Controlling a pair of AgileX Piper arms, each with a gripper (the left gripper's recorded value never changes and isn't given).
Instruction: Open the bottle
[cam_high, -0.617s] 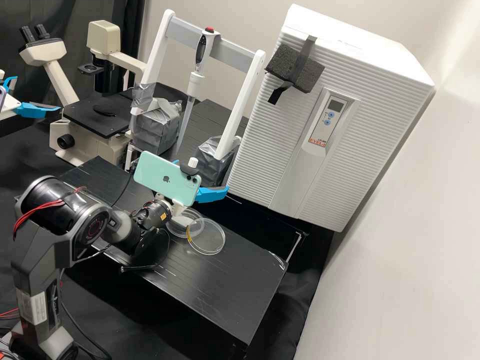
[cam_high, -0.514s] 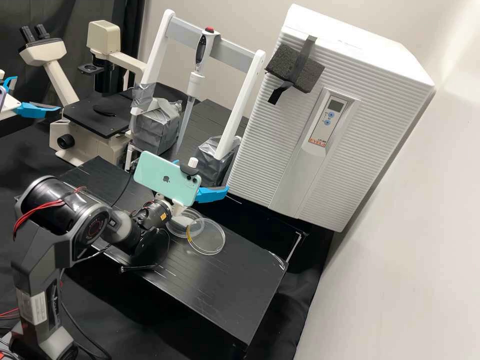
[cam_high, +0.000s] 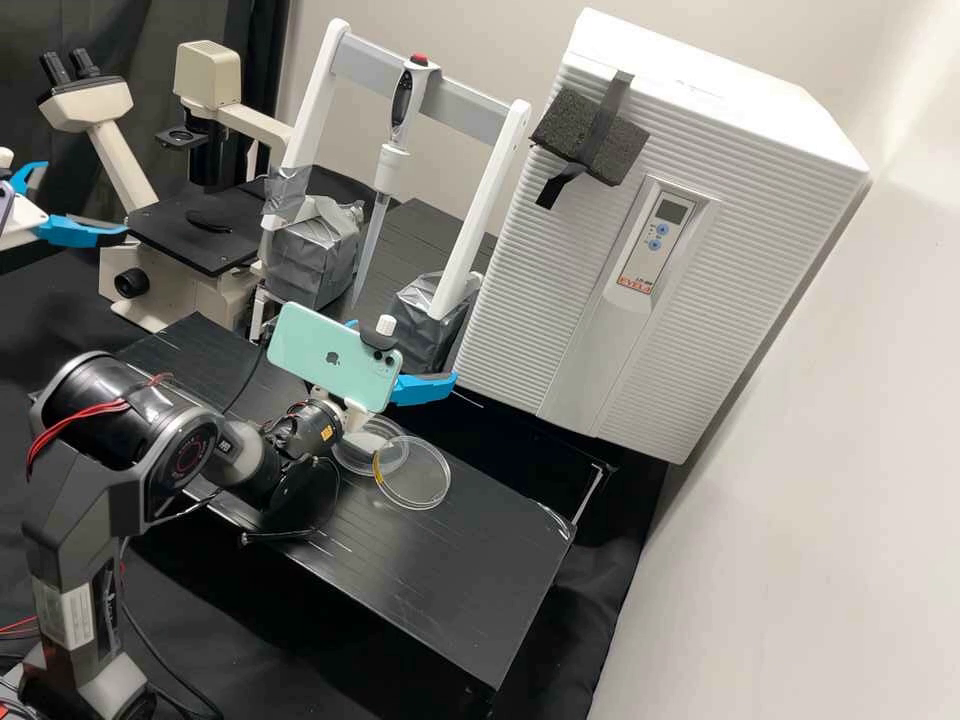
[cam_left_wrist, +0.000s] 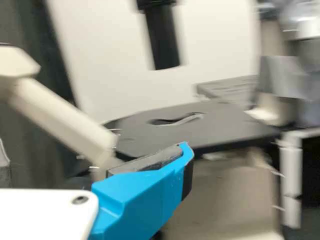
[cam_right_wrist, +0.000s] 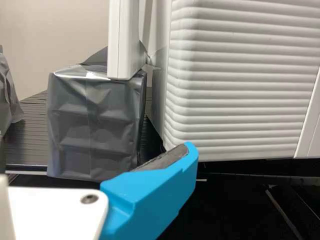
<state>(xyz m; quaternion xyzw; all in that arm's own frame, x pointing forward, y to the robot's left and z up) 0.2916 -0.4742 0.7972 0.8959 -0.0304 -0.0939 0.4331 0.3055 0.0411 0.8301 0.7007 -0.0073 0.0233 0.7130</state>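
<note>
Entry: 2 sets of jaws, both apart, holding nothing.
I see microscope stage (cam_left_wrist: 200, 127) ahead of left jaws; grey taped block (cam_right_wrist: 92, 130) ahead of right jaws.

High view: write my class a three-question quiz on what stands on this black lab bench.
1. True or false: the slim grey pipette hangs from the white frame stand.
2. How many clear round petri dishes lie on the black raised platform? A one, B two, C four.
3. Which blue-fingered gripper is beside the beige microscope?
Key: 1 true; 2 B; 3 left.
</note>
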